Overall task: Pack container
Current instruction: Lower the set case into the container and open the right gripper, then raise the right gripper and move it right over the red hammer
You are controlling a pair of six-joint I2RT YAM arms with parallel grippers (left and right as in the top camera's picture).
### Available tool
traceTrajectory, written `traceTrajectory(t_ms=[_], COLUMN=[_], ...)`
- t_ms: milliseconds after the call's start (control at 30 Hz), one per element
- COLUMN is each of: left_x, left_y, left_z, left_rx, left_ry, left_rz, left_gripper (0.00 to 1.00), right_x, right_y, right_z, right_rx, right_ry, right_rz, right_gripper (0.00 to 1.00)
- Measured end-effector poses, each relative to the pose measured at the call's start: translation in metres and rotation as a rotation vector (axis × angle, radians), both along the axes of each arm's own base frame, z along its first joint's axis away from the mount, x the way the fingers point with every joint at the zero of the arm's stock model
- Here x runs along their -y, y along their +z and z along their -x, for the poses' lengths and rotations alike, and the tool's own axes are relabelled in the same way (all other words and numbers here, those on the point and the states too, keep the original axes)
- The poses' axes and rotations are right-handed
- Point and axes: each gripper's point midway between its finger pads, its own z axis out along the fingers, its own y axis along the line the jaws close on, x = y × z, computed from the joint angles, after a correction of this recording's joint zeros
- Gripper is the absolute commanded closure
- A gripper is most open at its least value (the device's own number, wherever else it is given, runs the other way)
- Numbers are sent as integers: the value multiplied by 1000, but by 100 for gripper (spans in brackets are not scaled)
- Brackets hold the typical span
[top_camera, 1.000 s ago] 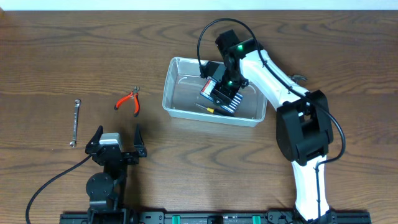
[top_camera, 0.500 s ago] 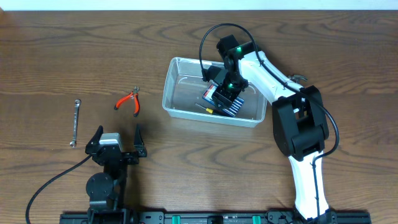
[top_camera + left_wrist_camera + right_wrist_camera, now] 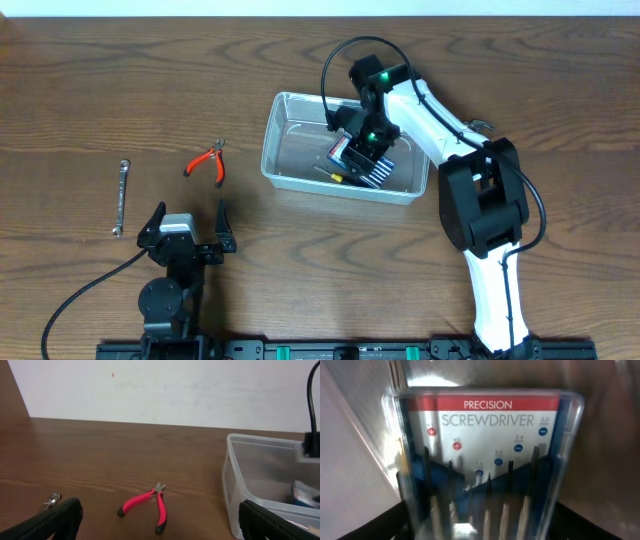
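Note:
The container (image 3: 272,150) is a clear plastic bin on the table, right of centre; its near wall also shows in the left wrist view (image 3: 234,485). Inside it, a blue precision screwdriver case (image 3: 362,162) lies tilted against the right half. My right gripper (image 3: 360,148) reaches down into the bin with the case (image 3: 485,435) between its fingers. A thin gap shows beside the right finger (image 3: 600,522), so the jaws stand open around the case. My left gripper (image 3: 190,216) rests open near the front edge, holding nothing.
Red-handled pliers (image 3: 207,162) lie left of the bin, also seen ahead of the left gripper (image 3: 150,505). A small silver wrench (image 3: 121,197) lies further left. A small yellow-handled tool (image 3: 330,175) lies on the bin's floor.
The right gripper has lowered the case a little deeper into the bin and its jaws have widened slightly. The left arm has not moved.

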Motion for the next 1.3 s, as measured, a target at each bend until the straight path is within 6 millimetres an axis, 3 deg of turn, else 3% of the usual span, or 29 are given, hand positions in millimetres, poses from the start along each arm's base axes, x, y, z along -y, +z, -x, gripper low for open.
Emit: traceTrajectory(t_ms=[167, 367, 500, 667, 900, 1000, 1100, 1300], left_x=[0, 0, 0, 0, 0, 0, 0, 0], left_y=[0, 0, 0, 0, 0, 0, 0, 0], left_z=[0, 0, 0, 0, 0, 0, 0, 0], left_rx=[0, 0, 0, 0, 0, 0, 0, 0], left_ry=[0, 0, 0, 0, 0, 0, 0, 0], left_rz=[0, 0, 0, 0, 0, 0, 0, 0], left_gripper=[2, 2, 2, 2, 2, 2, 2, 2], right_x=[-5, -3, -1, -12, -18, -2, 30, 105], right_y=[11, 12, 22, 69, 167, 210, 240, 273], right_z=[-11, -7, -2, -19, -47, -56, -59, -77], right_rx=[36, 18, -6, 57, 248, 338, 395, 478], right_ry=[-4, -7, -7, -7, -61, -128, -219, -467], right_rz=[-17, -9, 1, -47, -133, -146, -131, -104], right_gripper=[13, 1, 1, 1, 1, 1, 1, 1])
